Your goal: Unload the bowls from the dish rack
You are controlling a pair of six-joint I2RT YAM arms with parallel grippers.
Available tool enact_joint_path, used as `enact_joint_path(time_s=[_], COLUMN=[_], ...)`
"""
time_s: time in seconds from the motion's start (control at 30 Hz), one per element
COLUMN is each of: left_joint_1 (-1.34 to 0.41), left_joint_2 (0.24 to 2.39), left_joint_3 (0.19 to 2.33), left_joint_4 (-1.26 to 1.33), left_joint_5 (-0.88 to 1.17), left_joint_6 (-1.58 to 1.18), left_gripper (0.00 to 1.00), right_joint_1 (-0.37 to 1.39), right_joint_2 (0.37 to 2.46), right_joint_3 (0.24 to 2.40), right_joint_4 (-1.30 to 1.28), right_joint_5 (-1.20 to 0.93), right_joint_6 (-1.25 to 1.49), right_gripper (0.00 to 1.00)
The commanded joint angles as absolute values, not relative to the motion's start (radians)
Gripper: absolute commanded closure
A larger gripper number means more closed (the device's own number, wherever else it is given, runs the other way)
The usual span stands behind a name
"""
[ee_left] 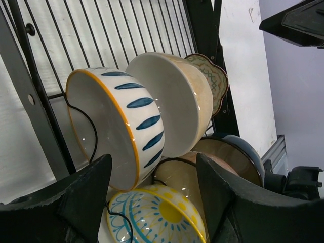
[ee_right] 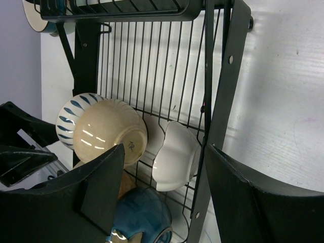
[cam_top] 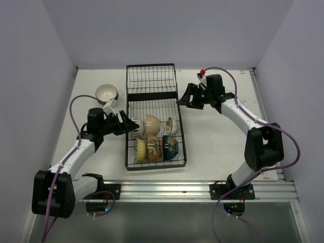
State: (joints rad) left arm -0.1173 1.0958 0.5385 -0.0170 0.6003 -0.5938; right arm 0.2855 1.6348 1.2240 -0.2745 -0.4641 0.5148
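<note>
**Inspector:** Checking the left gripper [cam_top: 132, 124] first: how did it stand?

**Assessor:** Jaws wide apart, nothing held. It sat at the 9 o'clock side of the dish rack [cam_top: 152, 81], which lay mid-table with its long axis running 12 to 6. All racked bowls stood on edge in the 6 o'clock section. Nearest the jaws was the blue-striped bowl [ee_left: 114, 126].

**Inspector:** Recommended handling?

**Assessor:** In my judgement, one finger should go inside the striped bowl's rim and one outside. The lift should go straight up out of the wire divider before drawing away toward 9 o'clock. A sideways pull would likely snag the wire.

**Inspector:** Obstructions?

**Assessor:** The cream bowl [ee_left: 172, 101] leaned close at the striped one's 3 o'clock; whether they touched could not be determined. The yellow-patterned bowl [ee_left: 157, 212] sat just below the jaws and could be clipped on approach. A scalloped bowl [ee_left: 210, 78] and a dark blue bowl [ee_right: 139, 215] stood further across.

**Inspector:** The other arm?

**Assessor:** The right gripper [cam_top: 183, 96], likewise spread and empty, hovered at the rack's 2 o'clock edge, apart from the bowls. One white-lined bowl [cam_top: 106, 92] stood on the table [cam_top: 217, 147] at 10 o'clock.
</note>
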Motion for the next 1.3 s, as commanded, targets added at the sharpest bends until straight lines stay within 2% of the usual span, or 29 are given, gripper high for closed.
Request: enact_joint_path(time_s=[0.0, 0.3, 0.47, 0.87, 1.27], left_joint_1=[-0.136, -0.167, -0.167, -0.167, -0.167], left_joint_2=[1.115, 1.175, 1.174, 1.186, 1.189], left_joint_3=[0.514, 0.451, 0.414, 0.333, 0.29], left_joint_4=[0.107, 0.281, 0.351, 0.508, 0.653], left_joint_5=[0.594, 0.615, 0.611, 0.594, 0.515], left_joint_6=[-0.65, -0.757, -0.805, -0.926, -1.063], left_gripper=[0.3, 0.44, 0.63, 0.98, 1.0], right_joint_1=[0.281, 0.281, 0.281, 0.281, 0.281], right_joint_2=[1.614, 1.612, 1.612, 1.618, 1.628], right_joint_3=[1.215, 1.215, 1.215, 1.223, 1.235], right_joint_4=[-0.244, -0.248, -0.253, -0.27, -0.285], right_joint_5=[-0.483, -0.48, -0.479, -0.474, -0.465], right_joint_6=[0.5, 0.499, 0.494, 0.488, 0.479], right_gripper=[0.32, 0.32, 0.32, 0.32, 0.33])
